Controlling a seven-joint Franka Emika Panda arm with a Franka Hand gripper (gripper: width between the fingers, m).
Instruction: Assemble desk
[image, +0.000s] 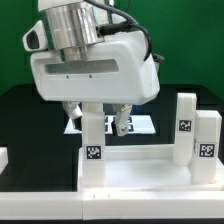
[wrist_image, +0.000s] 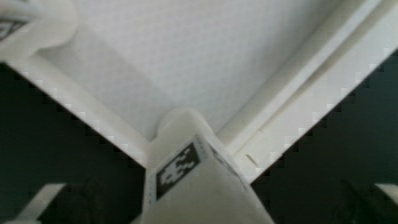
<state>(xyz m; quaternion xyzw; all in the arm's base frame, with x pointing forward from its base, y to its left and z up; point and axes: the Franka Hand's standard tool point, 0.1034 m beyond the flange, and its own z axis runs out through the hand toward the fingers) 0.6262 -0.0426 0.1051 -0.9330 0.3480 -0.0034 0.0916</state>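
Above the desk panel (image: 140, 170) on the black table (image: 20, 120), the gripper (image: 106, 122) is open around an upright leg (image: 93, 138) at the near-left corner; two legs (image: 196, 135) are standing along the exterior view's right edge.

Even bright overhead light; soft, blurry, low-resolution wrist close-up.

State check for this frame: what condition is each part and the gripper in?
White rimmed plastic desk panel: flat on the table.
Tagged white blocky leg at the gripper: upright on the panel's corner.
Two tagged white legs on the exterior view's right: upright.
Gripper: at that leg; open.
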